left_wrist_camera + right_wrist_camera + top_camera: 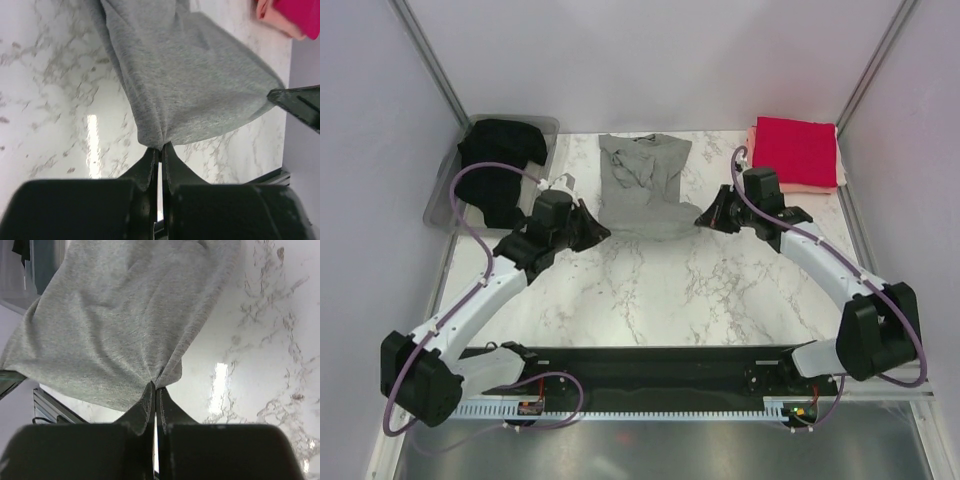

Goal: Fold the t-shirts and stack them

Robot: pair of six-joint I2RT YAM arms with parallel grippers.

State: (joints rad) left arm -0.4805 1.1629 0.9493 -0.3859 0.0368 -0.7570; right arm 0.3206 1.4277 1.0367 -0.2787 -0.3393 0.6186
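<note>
The heather-grey t-shirt [642, 185] lies crumpled at the table's back middle, its near hem stretched between both grippers. My left gripper [601, 231] is shut on the hem's left corner, seen close in the left wrist view [161, 146]. My right gripper [701, 219] is shut on the hem's right corner, seen in the right wrist view [155, 388]. The grey cloth [190, 85] hangs taut above the marble [125, 320]. A black t-shirt [500, 150] sits in the clear bin. A folded red t-shirt [796, 148] lies on a salmon-pink one [752, 138] at the back right.
The clear plastic bin [442, 200] stands at the back left corner. The marble tabletop [660, 290] is bare between the arms. The frame posts and walls close in the back and sides. The red and pink stack shows in the left wrist view [292, 17].
</note>
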